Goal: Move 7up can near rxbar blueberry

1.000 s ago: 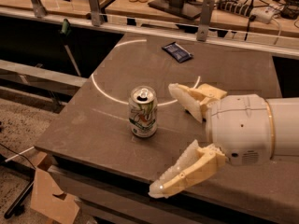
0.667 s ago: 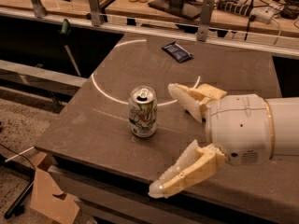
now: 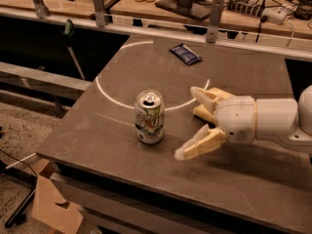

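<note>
Jaws are the only thing that moved just now. A second ago they looked big and close to the near edge. Now they sit further in, just right of the 7up can and lined up with it. They are wide open and hold nothing. One finger reaches toward the can on the far side and the other finger on the near side. Neither touches it.

The can stands up straight in the same spot as before, left of the middle of the surface. The rxbar blueberry lies flat at the far side, well apart from the can. It has not moved either.

So I think the job has hardly begun, and I am just lining up for the grab. Next I need to slide left until the can is between my fingers, then squeeze. If I bump it, it could tip over.
</note>
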Tool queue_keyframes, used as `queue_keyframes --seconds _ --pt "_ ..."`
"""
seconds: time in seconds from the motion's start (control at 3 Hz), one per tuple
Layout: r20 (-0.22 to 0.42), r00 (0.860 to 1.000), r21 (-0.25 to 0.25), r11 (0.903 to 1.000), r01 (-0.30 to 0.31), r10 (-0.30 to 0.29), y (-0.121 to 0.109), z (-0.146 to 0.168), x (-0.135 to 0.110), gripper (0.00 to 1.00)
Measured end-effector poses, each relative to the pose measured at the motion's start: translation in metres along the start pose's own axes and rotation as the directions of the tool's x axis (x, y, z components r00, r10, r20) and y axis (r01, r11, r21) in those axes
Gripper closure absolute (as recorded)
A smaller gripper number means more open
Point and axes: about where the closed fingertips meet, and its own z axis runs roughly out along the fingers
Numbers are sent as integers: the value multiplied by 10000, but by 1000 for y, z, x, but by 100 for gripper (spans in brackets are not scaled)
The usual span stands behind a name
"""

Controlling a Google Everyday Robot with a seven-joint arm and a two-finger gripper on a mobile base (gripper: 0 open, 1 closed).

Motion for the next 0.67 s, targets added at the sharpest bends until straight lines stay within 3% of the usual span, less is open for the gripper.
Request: queue_keyframes --seconds 0.33,0.67 --pt "216 9996 -64 9999 -154 155 -71 19 48 0" --pt "216 9996 -64 9999 -154 155 -71 18 43 0"
